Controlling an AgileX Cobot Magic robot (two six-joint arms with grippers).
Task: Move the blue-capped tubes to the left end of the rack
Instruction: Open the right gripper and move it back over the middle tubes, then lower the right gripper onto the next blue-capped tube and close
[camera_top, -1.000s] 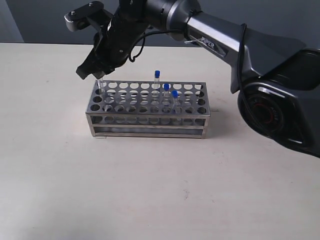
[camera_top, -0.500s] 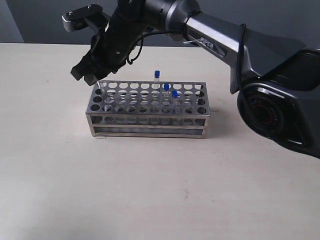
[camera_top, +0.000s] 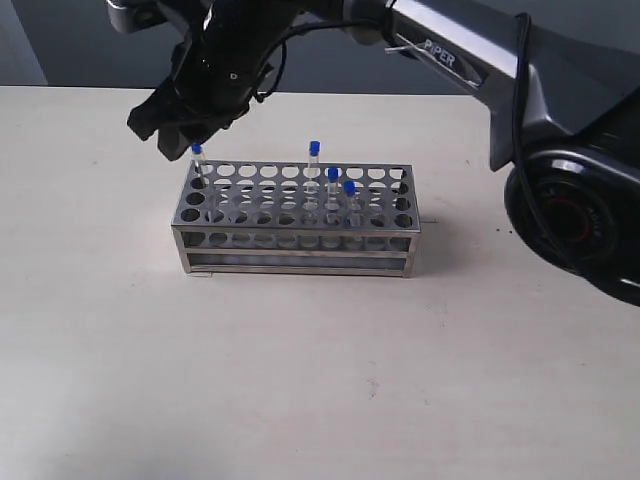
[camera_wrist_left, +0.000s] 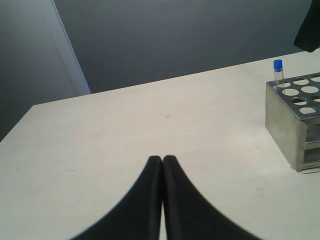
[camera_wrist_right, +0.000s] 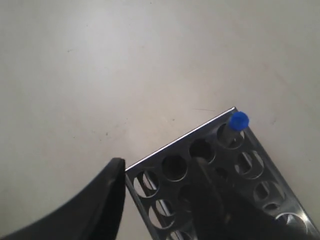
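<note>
The steel rack stands mid-table. One blue-capped tube stands in the back corner hole at the rack's left end. Three more blue-capped tubes stand right of the middle. My right gripper hangs just above the left-end tube, open and holding nothing. In the right wrist view the right gripper spreads over the rack corner, with the tube's cap beyond its fingers. My left gripper is shut over bare table, away from the rack and tube.
The right arm reaches across from the right, above and behind the rack, with its base at the right edge. A dark wall lies behind the table's far edge.
The right gripper has let go of the tube in the left-end corner hole and risen up and away to the left. The tube's blue cap now shows.
</note>
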